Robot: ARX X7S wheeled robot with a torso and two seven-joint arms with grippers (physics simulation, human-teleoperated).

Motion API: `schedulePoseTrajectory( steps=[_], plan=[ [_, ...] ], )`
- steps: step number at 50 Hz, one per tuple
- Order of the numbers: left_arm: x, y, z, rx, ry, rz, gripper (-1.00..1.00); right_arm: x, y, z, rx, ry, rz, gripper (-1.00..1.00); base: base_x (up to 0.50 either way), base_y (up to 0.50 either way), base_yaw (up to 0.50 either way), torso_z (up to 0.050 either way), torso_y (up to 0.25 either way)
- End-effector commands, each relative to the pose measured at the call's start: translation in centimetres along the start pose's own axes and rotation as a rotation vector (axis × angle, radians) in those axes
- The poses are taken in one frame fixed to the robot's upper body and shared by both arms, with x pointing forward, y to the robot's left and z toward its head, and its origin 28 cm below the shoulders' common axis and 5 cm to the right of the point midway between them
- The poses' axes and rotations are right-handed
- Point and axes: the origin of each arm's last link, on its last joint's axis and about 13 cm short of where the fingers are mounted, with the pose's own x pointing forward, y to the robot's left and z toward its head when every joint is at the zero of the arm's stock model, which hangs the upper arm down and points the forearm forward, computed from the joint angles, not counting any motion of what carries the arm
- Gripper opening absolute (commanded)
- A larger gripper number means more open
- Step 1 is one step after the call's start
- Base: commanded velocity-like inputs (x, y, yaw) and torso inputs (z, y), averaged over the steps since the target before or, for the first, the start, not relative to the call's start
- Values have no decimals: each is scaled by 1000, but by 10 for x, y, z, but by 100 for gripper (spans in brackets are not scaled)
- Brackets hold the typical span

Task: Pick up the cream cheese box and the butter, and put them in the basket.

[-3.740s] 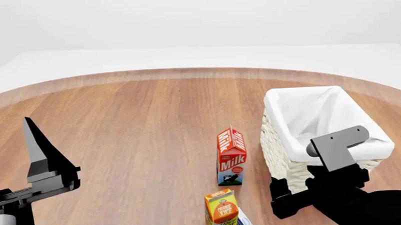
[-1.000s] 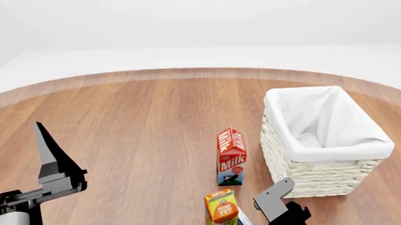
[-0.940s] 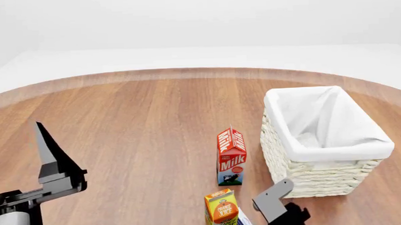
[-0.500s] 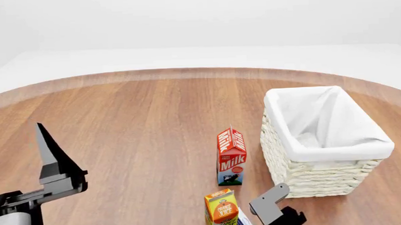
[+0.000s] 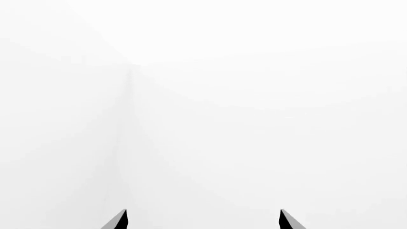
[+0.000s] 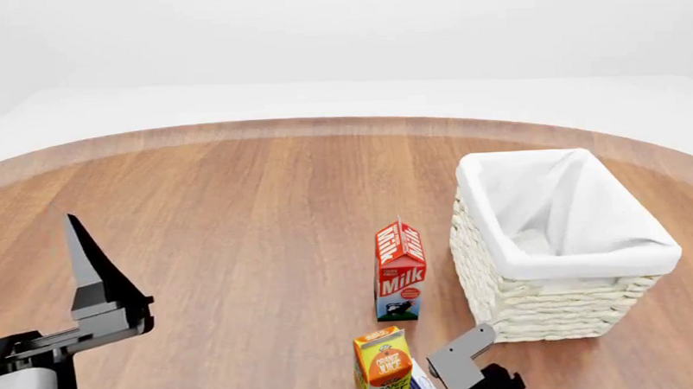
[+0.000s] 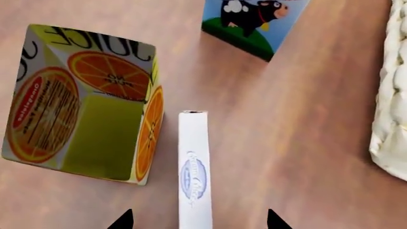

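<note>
The cream cheese box (image 7: pixel 194 176) is a thin white box with a blue oval mark, standing on edge on the wooden table next to the orange juice carton (image 7: pixel 89 102). In the head view only a sliver of the cream cheese box (image 6: pixel 420 384) shows at the bottom edge. My right gripper (image 7: pixel 198 223) is open right above the box, one fingertip on each side of it; it shows low in the head view (image 6: pixel 474 373). The white wicker basket (image 6: pixel 625 258) stands at the right. My left gripper (image 5: pixel 202 222) is open and empty, raised at the left (image 6: pixel 90 281). The butter is out of view.
A red-and-white milk carton (image 6: pixel 400 270) stands between the juice carton (image 6: pixel 383 362) and the basket. In the right wrist view the milk carton's base (image 7: pixel 254 21) and the basket's woven wall (image 7: pixel 394 95) lie near the box. The round table's far edge (image 6: pixel 321 122) curves across the back.
My right gripper has come down from over the basket to the table's front, by the juice carton, and sunk lower over the cream cheese box. The left arm has barely shifted.
</note>
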Motion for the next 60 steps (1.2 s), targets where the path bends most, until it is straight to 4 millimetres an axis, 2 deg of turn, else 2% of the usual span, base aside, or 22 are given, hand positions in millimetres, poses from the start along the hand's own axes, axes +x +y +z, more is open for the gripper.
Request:
schedulePoseTrajectory(
  steps=[1,12,13,44,49,50,54,55,57,60],
  plan=[
    [-1,2,0,17,-6,3,100,6,2,1,13,-15,20,100,0,0,0,0,0],
    [-1,1,0,17,-6,1,100,8,2,0,17,-20,15,100,0,0,0,0,0],
    [-1,1,0,17,-6,1,100,8,2,-1,15,-21,14,-100,0,0,0,0,0],
    [-1,1,-1,15,-5,-2,100,8,7,-4,-61,-36,30,-100,0,0,0,0,0],
    [-1,1,0,16,-5,-2,100,-29,7,16,-86,-228,-102,-100,0,0,0,0,0],
    [-1,1,0,16,-4,-3,100,-45,8,22,-70,-275,-144,-100,0,0,0,0,0],
    [-2,1,0,14,-5,-4,100,-59,9,27,-60,-319,-184,-100,0,0,0,0,0],
    [-2,1,0,15,-6,-5,100,-70,9,29,-45,-358,-213,-100,0,0,0,0,0],
    [-1,1,1,15,-8,-4,100,-79,11,31,-49,-391,-238,-100,0,0,0,0,0],
    [-1,1,1,15,-9,-5,100,-84,13,31,-32,-403,-245,-100,0,0,0,0,0]
  ],
)
